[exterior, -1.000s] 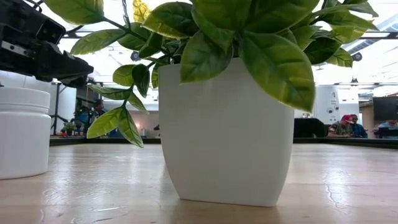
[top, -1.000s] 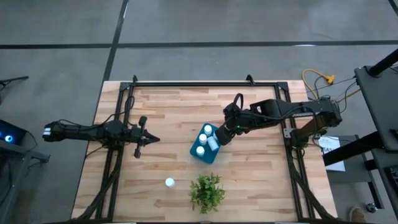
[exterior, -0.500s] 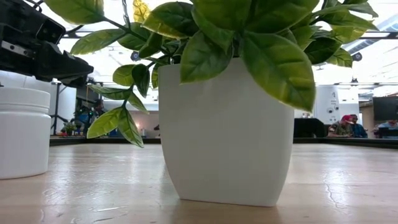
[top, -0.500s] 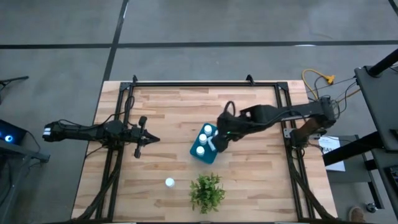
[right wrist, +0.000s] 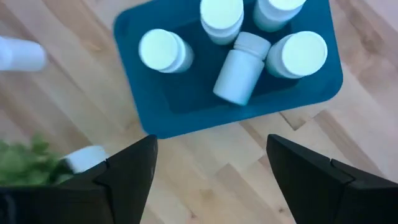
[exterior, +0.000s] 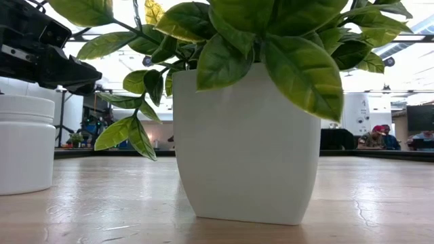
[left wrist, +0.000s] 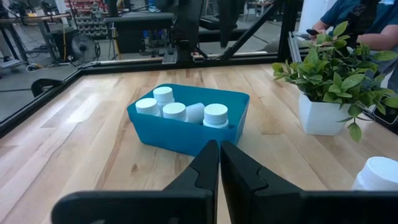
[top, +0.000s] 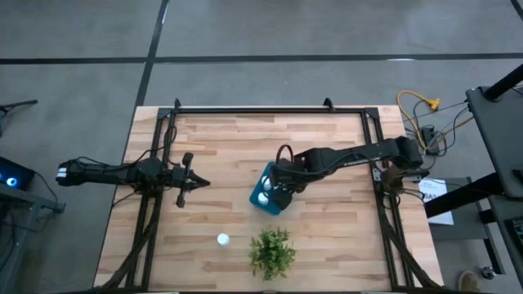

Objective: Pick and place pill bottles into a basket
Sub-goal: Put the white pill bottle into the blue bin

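Note:
The teal basket (top: 266, 207) stands mid-table and holds several white pill bottles. In the right wrist view, upright bottles (right wrist: 165, 50) surround one lying on its side (right wrist: 239, 71) on the basket floor (right wrist: 186, 93). One more bottle (top: 222, 239) stands on its base on the table near the front, and also shows in the low view (exterior: 24, 146). My right gripper (top: 280, 196) hovers over the basket, open and empty (right wrist: 211, 180). My left gripper (top: 194, 182) is shut and empty (left wrist: 219, 163), left of the basket (left wrist: 180, 134).
A green plant in a white pot (top: 272, 251) stands near the front edge, just near of the basket and right of the loose bottle; it fills the low view (exterior: 247, 142). Black frame rails (top: 245, 110) run along the table's far, left and right sides.
My right gripper has moved from the basket's far right side toward the table's left and near edges, and is now over the basket.

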You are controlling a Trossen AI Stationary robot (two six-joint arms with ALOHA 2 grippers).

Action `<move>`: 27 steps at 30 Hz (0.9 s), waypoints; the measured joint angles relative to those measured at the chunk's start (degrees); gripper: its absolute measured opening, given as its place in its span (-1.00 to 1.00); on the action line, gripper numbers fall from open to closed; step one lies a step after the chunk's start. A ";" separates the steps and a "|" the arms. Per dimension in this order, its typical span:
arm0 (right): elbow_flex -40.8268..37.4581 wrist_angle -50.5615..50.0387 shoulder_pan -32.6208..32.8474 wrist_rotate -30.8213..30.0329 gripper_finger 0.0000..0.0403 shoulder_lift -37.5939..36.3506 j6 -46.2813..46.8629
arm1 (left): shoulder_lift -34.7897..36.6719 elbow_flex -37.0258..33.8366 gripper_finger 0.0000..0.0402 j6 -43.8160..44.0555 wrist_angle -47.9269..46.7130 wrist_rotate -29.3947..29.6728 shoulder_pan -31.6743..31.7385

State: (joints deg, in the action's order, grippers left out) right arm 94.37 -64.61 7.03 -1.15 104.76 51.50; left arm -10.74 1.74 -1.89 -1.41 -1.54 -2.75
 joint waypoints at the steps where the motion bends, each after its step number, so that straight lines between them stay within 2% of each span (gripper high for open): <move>1: 0.00 -0.05 -0.29 0.14 0.45 0.61 -0.66 | 0.00 0.00 -1.00 0.00 -0.04 0.00 -0.01; 19: -0.38 -0.54 -3.68 -0.22 0.37 3.96 -4.79 | -0.09 0.00 -1.00 0.01 0.01 0.01 0.00; 27: -0.39 0.72 -3.74 2.48 0.35 6.86 -5.88 | -0.11 0.00 -1.00 0.00 0.00 0.00 0.00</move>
State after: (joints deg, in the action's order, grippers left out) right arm 93.97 -63.88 3.29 1.33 111.62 45.62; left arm -10.85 1.74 -1.89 -1.41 -1.54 -2.75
